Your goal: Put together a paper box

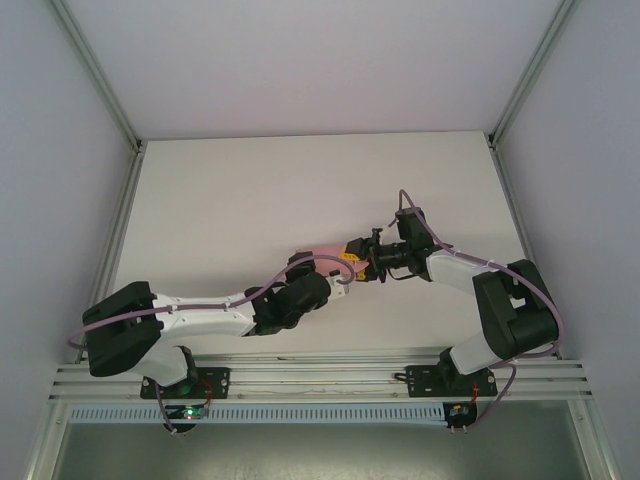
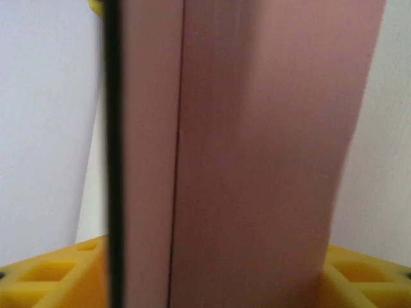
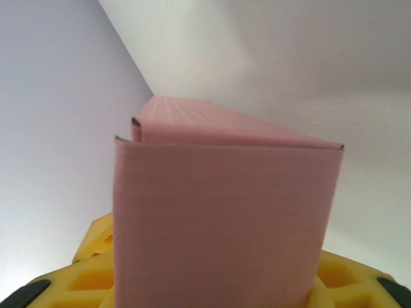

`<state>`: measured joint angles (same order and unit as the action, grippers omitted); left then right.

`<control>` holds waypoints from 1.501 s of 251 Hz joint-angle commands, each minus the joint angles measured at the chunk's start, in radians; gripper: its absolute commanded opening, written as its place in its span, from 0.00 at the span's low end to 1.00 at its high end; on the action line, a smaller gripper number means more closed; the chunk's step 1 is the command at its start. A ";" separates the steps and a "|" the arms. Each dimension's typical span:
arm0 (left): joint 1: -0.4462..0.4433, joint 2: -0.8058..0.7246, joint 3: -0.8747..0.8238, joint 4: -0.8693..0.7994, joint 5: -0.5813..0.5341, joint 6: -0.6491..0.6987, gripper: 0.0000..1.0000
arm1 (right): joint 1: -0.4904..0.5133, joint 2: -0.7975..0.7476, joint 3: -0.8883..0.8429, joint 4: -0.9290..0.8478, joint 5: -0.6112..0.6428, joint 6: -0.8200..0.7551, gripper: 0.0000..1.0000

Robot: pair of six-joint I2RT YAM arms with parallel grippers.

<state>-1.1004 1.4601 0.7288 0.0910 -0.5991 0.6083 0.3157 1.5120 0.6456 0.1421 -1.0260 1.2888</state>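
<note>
Above the bench, the paper box, gripped by the right gripper, should be pressed squarely by the left gripper, whose own fingers are closing on it.

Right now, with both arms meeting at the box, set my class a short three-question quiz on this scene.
1. Choose: the box is A pink, B blue, C white.
2. True or false: the box is a flat, unfolded sheet.
3. Fill in: in the right wrist view, the box stands between two ___ fingers.
Key: 1 A; 2 false; 3 yellow.
</note>
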 commanded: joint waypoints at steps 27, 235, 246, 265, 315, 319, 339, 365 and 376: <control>-0.002 -0.022 0.025 0.046 -0.006 0.009 0.54 | 0.004 -0.032 0.017 -0.019 -0.068 -0.011 0.46; 0.120 -0.003 0.160 -0.428 0.317 -0.176 0.42 | -0.108 -0.557 -0.064 -0.179 0.411 -0.338 0.98; 0.130 -0.004 0.168 -0.448 0.360 -0.173 0.42 | -0.113 -0.595 -0.076 -0.186 0.437 -0.378 0.99; 0.156 -0.010 0.181 -0.490 0.440 -0.164 0.43 | -0.122 -0.651 -0.088 -0.191 0.468 -0.449 0.99; 0.235 -0.037 0.226 -0.598 0.644 -0.125 0.44 | -0.127 -0.735 -0.133 -0.104 0.468 -0.539 0.99; 0.241 -0.039 0.228 -0.610 0.661 -0.114 0.45 | -0.127 -0.735 -0.132 -0.095 0.456 -0.548 0.98; 0.266 -0.043 0.248 -0.664 0.712 -0.069 0.45 | -0.125 -0.729 -0.123 -0.068 0.389 -0.614 0.98; 0.299 -0.030 0.292 -0.735 0.735 -0.036 0.45 | -0.099 -0.731 -0.113 -0.058 0.366 -0.725 0.98; 0.315 -0.017 0.312 -0.766 0.746 -0.029 0.45 | -0.078 -0.732 -0.114 -0.056 0.372 -0.773 0.98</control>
<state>-0.8257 1.4429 0.9730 -0.5369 0.0597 0.5190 0.2024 0.7868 0.5285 0.0284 -0.6155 0.6949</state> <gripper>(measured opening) 0.456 0.983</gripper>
